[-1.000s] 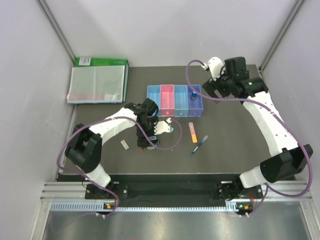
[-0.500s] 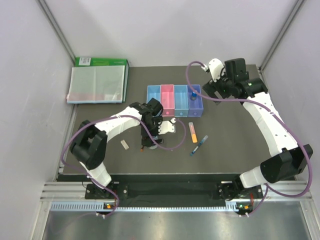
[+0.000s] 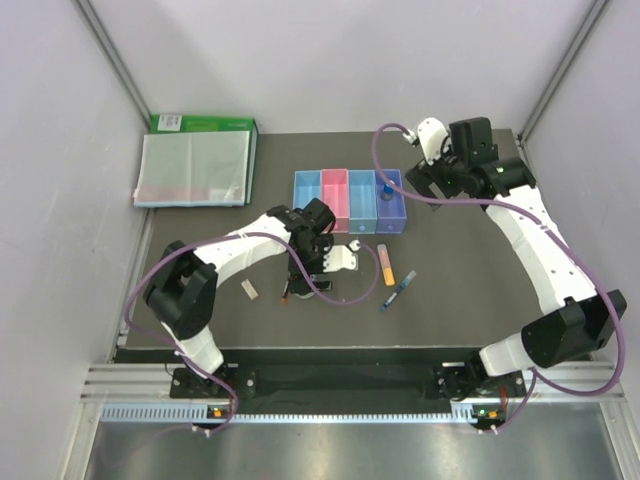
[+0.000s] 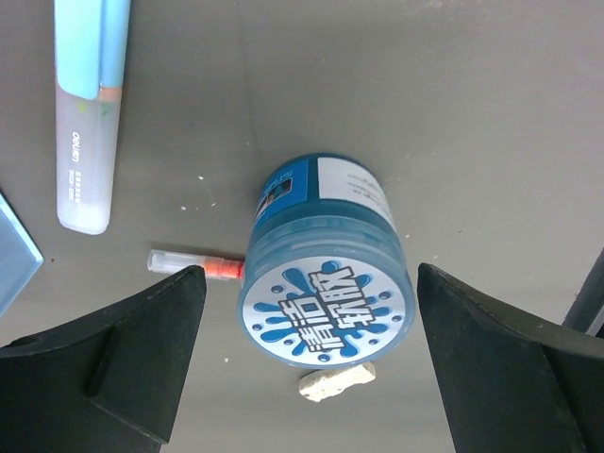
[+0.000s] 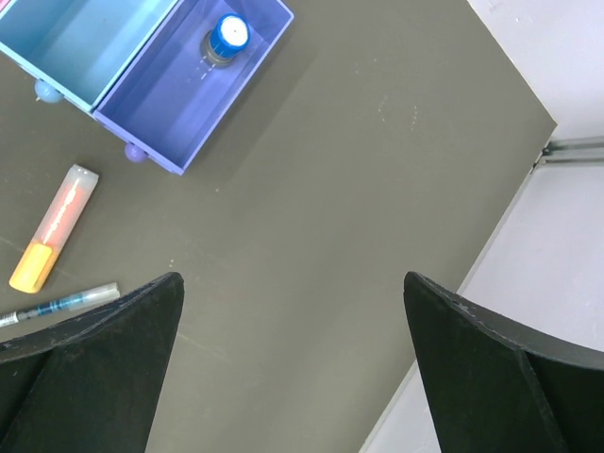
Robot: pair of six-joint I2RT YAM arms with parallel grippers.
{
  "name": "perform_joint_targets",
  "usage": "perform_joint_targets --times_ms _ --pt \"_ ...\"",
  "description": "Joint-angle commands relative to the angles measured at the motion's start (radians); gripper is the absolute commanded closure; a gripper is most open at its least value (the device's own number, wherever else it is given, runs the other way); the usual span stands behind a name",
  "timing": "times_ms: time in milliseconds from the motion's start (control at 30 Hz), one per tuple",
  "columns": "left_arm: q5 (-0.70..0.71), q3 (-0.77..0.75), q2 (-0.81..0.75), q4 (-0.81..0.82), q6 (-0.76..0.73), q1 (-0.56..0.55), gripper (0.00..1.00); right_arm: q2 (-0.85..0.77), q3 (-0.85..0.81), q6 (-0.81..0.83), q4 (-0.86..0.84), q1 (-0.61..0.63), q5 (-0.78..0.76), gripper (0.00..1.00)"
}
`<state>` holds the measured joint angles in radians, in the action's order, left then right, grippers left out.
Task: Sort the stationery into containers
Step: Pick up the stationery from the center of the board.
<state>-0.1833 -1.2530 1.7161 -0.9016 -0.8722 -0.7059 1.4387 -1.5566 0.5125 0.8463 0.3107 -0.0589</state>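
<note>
Top view: we find the left gripper at 6 o'clock of the bins. Left wrist: its fingers stand open on either side of the blue tub, with the marker at 10 o'clock. Right wrist: the right gripper is spread open and empty, and the bottle stands in the purple bin at 11 o'clock.

Place: a robotics lab, an enclosed test cell
Walls: plain white panels held by bare aluminium struts
Work surface: dark grey matte tabletop fronted by slotted aluminium rails
Machines: white-and-black left robot arm and right robot arm, bolted at the near edge, trailing purple cables
</note>
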Motion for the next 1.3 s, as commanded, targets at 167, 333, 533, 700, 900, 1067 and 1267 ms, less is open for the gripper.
perform_joint_targets --times_ms 167,333,533,700,900,1067,1267 --pt "0.041 -0.052 0.016 -0.052 -0.059 -0.003 0.04 -0.054 0.027 -0.016 -0.053 -0.007 0.002 0.0" --pt "0.035 -0.083 0.033 -0.06 -0.057 -0.003 0.16 -0.05 0.02 -0.02 -0.052 -0.007 0.004 0.0" --pt "0.031 -0.092 0.04 -0.075 -0.053 -0.004 0.38 -0.05 0.023 -0.019 -0.052 -0.007 0.001 0.0" --pt "0.044 -0.12 0.022 -0.117 -0.053 -0.004 0.52 -0.05 0.026 -0.019 -0.052 -0.007 -0.007 0.01" --pt "0.03 -0.273 -0.036 -0.244 -0.053 -0.006 0.7 -0.06 0.03 -0.014 -0.052 -0.009 -0.016 0.0" --pt "0.1 -0.394 -0.059 -0.304 -0.065 -0.006 0.71 -0.057 0.02 -0.014 -0.056 -0.007 -0.022 0.0" --pt "0.228 -0.427 -0.053 -0.284 -0.117 -0.004 0.79 -0.06 0.02 -0.012 -0.056 -0.009 -0.027 0.01"
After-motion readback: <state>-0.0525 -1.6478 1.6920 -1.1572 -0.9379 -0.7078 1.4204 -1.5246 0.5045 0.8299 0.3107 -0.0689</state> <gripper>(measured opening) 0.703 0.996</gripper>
